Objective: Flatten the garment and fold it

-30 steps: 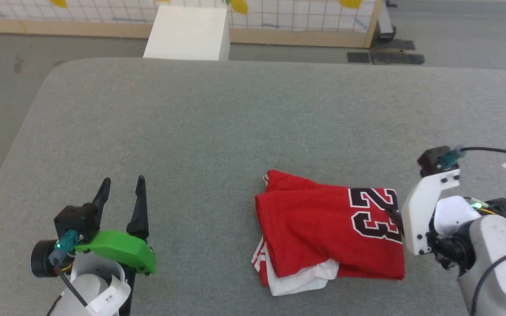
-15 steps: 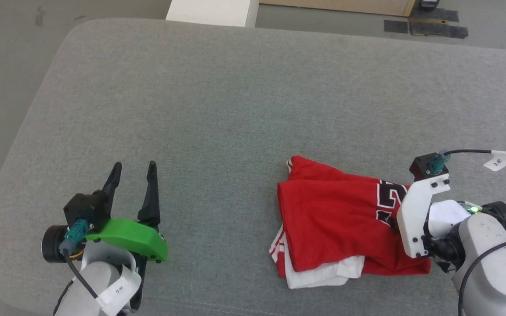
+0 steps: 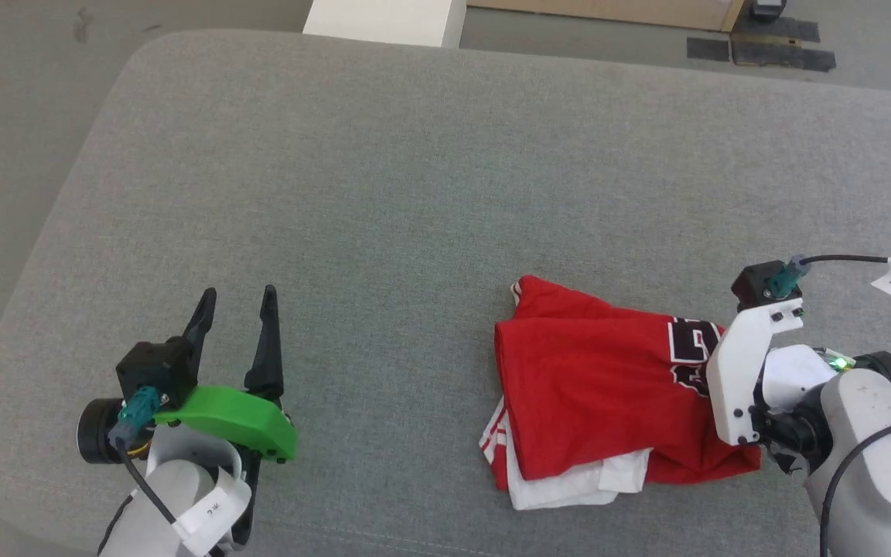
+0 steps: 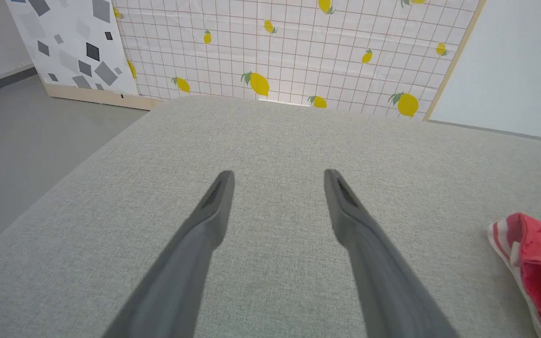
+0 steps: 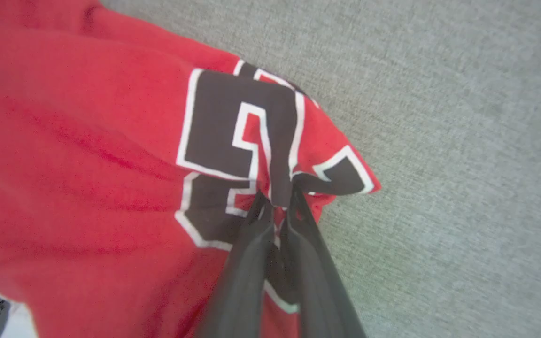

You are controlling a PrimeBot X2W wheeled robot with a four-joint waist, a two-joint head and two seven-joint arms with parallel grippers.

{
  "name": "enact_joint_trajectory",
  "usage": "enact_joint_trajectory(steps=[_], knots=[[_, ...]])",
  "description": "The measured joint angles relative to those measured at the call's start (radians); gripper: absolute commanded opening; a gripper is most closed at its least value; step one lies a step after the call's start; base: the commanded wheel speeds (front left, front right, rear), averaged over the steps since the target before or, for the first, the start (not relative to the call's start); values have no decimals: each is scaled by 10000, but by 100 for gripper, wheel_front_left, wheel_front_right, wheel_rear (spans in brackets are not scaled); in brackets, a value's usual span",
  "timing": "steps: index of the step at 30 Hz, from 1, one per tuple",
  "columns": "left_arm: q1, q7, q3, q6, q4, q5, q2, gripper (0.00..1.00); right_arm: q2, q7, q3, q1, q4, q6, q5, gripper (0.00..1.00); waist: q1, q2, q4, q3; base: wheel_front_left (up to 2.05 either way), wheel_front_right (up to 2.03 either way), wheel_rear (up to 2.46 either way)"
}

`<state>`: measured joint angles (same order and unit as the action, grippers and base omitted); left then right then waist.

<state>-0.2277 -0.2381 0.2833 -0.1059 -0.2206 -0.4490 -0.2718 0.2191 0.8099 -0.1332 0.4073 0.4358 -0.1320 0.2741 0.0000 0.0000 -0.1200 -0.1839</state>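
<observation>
Pinching numbered right edge of garment (image 3: pixel 592 387) with right gripper (image 5: pixel 276 196). Lying bunched at near right of grey surface (image 3: pixel 414 193). Holding left gripper (image 3: pixel 238 294) spread at near left, well apart from garment.

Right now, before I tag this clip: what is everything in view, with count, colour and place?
garment: one, red with white and a black number, crumpled at the pad's front right
pad: one, grey fabric, under the garment
block: one, white, beyond the pad's far edge
floor patches: at least two, black, far right
lemon-print panel: one, white and yellow, behind the pad
left end effector: one, dark fingers, open above bare pad
right end effector: one, dark fingers, shut on the garment
</observation>
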Motion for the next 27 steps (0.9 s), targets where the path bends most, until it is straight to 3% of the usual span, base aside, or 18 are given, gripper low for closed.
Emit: enact_joint_trajectory(steps=[14,20,27], knots=[[242,-25,161,98,-188,-102,71,100,940,510,-1392,70,-1793,-2,619,0,0,0,-88,1109,0,0,0],[273,-27,165,90,-36,-176,107,100,1685,980,-1852,454,-2226,-2,696,0,0,0,361,1236,0,0,0],[-14,-31,203,81,178,-146,96,100,2399,938,-2255,1378,-2215,-4,823,0,0,0,1338,1041,0,0,0]])
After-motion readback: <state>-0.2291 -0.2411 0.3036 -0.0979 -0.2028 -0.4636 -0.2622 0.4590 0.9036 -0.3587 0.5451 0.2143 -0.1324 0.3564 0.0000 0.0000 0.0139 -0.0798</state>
